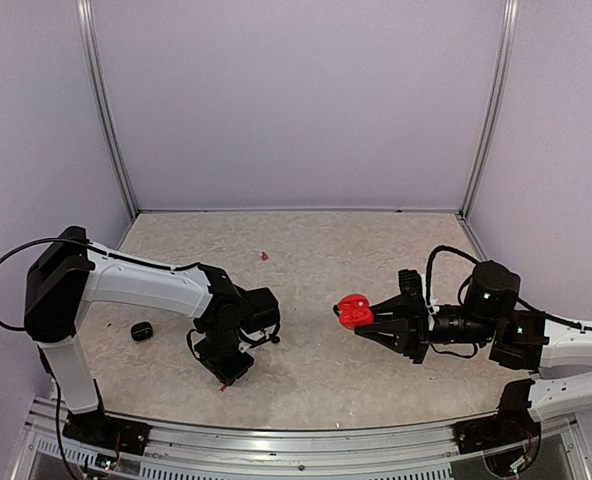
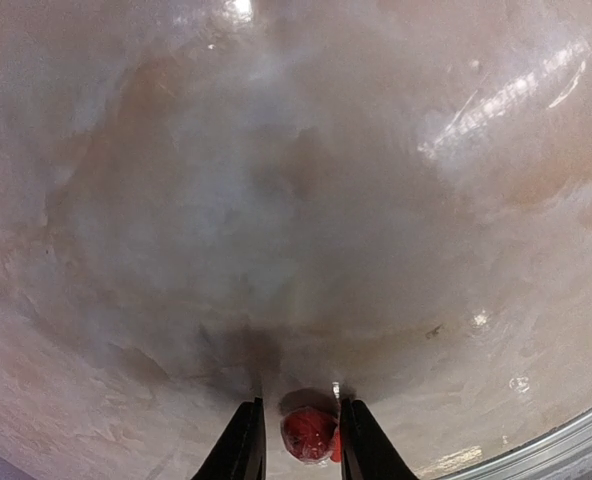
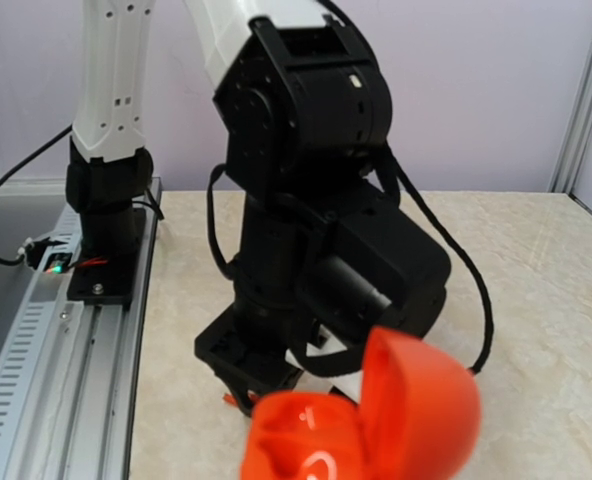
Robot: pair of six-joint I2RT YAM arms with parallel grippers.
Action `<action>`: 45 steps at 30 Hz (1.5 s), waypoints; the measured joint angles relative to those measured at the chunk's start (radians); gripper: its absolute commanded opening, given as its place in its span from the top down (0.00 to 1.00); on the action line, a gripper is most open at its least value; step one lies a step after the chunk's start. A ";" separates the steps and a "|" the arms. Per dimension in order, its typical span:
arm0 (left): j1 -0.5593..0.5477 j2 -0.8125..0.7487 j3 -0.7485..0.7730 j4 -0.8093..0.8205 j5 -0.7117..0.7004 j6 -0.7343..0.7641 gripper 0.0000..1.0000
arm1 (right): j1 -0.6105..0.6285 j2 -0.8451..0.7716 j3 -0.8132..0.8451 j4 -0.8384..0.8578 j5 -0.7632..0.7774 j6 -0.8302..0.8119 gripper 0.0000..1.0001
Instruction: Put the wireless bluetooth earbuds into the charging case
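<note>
Top external view: right gripper [image 1: 374, 318] clamps the open red plastic charging case [image 1: 352, 312] mid-table. Left gripper [image 2: 301, 440], near-left, jaws narrowly flanking one tiny red earbud [image 2: 308, 432]; grip uncertain. No bud looks seated yet. A red speck [image 1: 264, 255], likely another, lies far.

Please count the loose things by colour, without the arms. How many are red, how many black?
Red: 3 (open case in right gripper, bud in left gripper, small far piece)
Black: 1 (rounded item)
Total: 4
</note>
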 measured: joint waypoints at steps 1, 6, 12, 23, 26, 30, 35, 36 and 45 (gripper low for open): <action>0.000 0.000 0.000 0.000 0.000 0.000 0.72 | 0.000 0.000 0.000 0.000 0.000 0.000 1.00; 0.000 0.000 0.000 0.000 0.007 0.001 0.69 | 0.000 0.000 0.000 0.000 0.000 0.000 1.00; 0.000 0.000 -0.006 0.001 0.010 0.001 0.74 | 0.000 0.000 0.000 0.000 0.001 0.000 1.00; -0.006 -0.001 -0.009 0.004 0.024 0.000 0.80 | 0.000 0.000 0.000 0.000 0.003 0.000 1.00; -0.006 -0.007 -0.009 0.016 0.024 -0.001 0.81 | 0.000 0.000 0.000 -0.001 0.007 0.000 1.00; -0.005 -0.038 0.000 0.032 0.005 -0.003 0.83 | 0.000 0.000 0.000 -0.001 0.019 0.000 1.00; 0.001 -0.115 0.066 0.079 -0.051 -0.007 0.83 | 0.000 0.000 0.000 0.001 0.040 -0.001 1.00; 0.001 -0.137 0.080 0.098 -0.066 -0.008 0.83 | 0.000 0.000 0.000 0.002 0.048 -0.003 1.00; 0.000 -0.389 0.119 0.322 -0.158 -0.008 0.85 | 0.000 0.000 -0.036 0.114 0.129 -0.043 1.00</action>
